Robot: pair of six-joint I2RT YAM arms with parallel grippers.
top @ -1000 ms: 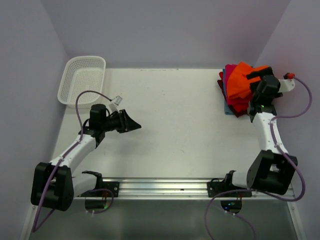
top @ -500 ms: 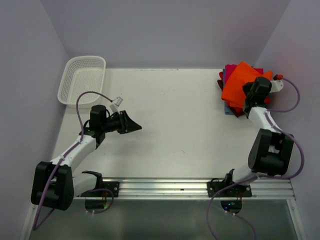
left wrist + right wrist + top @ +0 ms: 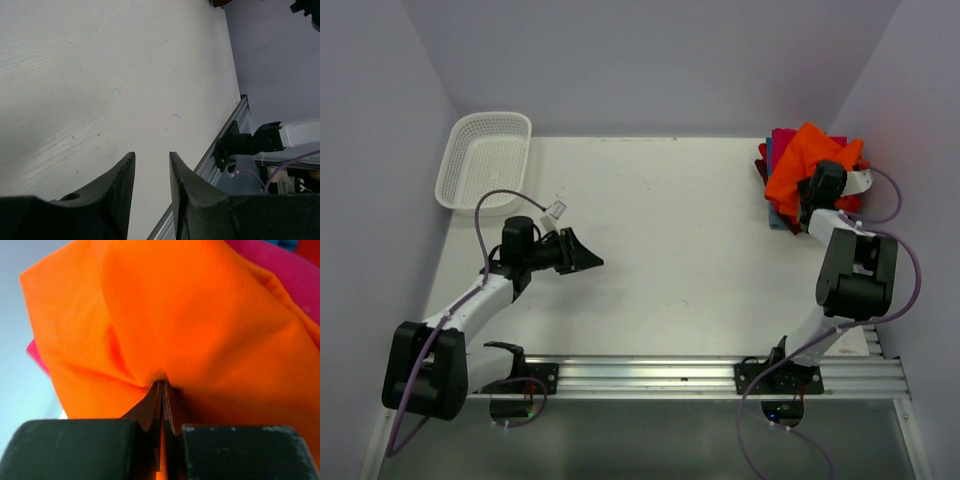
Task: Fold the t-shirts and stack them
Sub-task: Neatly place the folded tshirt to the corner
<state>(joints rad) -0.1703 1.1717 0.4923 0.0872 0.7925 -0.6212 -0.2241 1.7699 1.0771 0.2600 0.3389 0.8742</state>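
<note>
Where the top view looks down on the table (image 3: pixel 670 230), the white lattice basket (image 3: pixel 485 160) sits in the far left corner. The stack of folded t-shirts (image 3: pixel 772 170) lies across the table from the basket, in the far right corner, with the orange t-shirt (image 3: pixel 798 160) bunched on top. The right gripper (image 3: pixel 812 192) is at that stack, its arm covering the stack's near edge. The left gripper (image 3: pixel 595 262) hangs nearer the basket, over bare table, with a purple cable (image 3: pixel 480 215) looping behind it.

In the left wrist view, the left gripper (image 3: pixel 151 165) shows a narrow gap between its jaws with nothing in it; beyond runs the metal rail (image 3: pixel 227 127).

In the right wrist view, the right gripper (image 3: pixel 162 390) is pinched tight on a fold of the orange t-shirt (image 3: pixel 175 315), which blocks most of the magenta t-shirt (image 3: pixel 295 275) behind it.
</note>
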